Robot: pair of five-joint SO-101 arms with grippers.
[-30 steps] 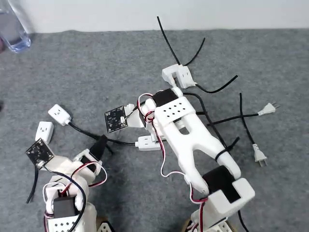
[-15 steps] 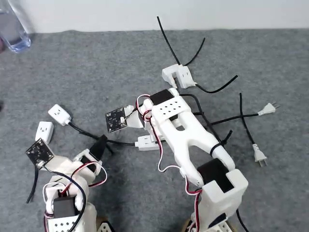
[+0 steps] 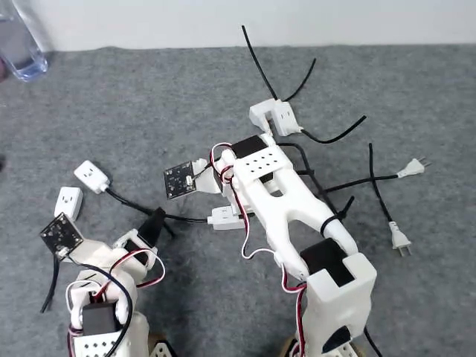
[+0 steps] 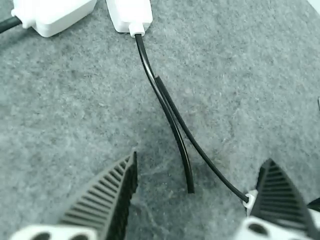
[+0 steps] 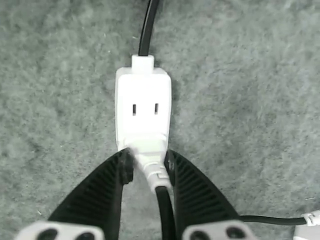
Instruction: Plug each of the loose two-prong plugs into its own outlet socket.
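A white outlet socket (image 5: 143, 107) lies on the grey carpet with a white two-prong plug (image 5: 150, 167) seated in its near end; my right gripper (image 5: 147, 160) is shut on that plug. In the high view this socket (image 3: 223, 218) sits mid-table under the right arm (image 3: 286, 201). Two loose plugs (image 3: 413, 166) (image 3: 400, 239) lie at the right on black cables. My left gripper (image 4: 192, 185) is open over two black cables (image 4: 172, 125), short of two white sockets (image 4: 50, 15) (image 4: 129, 15). In the high view the left gripper (image 3: 152, 223) is at the lower left.
A white socket block (image 3: 274, 117) with a plug in it lies at the back centre. Two small sockets (image 3: 91, 175) (image 3: 68, 201) rest at the left. Black cables cross the right half. A clear bottle (image 3: 18, 44) stands at the far left corner.
The right arm's elbow and forearm have swung left and slightly back. The socket under its gripper is in about the same place. The left arm has not moved.
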